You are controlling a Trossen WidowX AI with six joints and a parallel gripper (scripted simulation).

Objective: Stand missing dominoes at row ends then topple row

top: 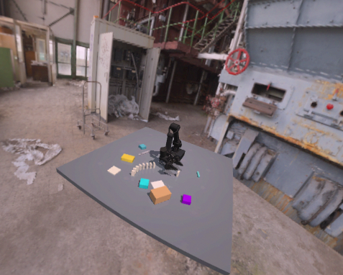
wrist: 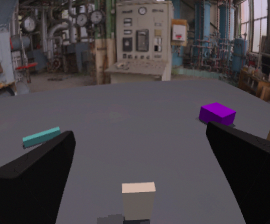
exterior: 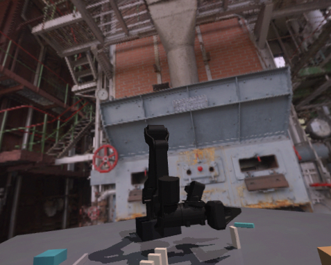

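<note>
The end effector [top: 175, 168] [exterior: 237, 212] [wrist: 142, 133] is spread wide with nothing in its grip. The 1 lone domino [top: 177, 173] [exterior: 234, 237] [wrist: 139, 201] stands upright on the worktop [top: 204, 216] [exterior: 287, 236] [wrist: 106, 165], low in the wrist view and between the 2 fingers as that view looks past them. Such wide fingers presumably give it room on both sides, so that backing off won't tip it.

The curved row [top: 143, 167] [exterior: 155, 258] stands well apart from the end effector, on the far side of the lone domino from the small teal bar [top: 198, 174] [exterior: 243, 225] [wrist: 41, 136]. That gap suggests the domino isn't yet at row spacing, and likely needs regripping and carrying to 1 end.

The arm [top: 170, 140] [exterior: 157, 166] rises from its base, folds at a high elbow and comes back down, its wrist reaching out low and nearly level above the worktop.
</note>
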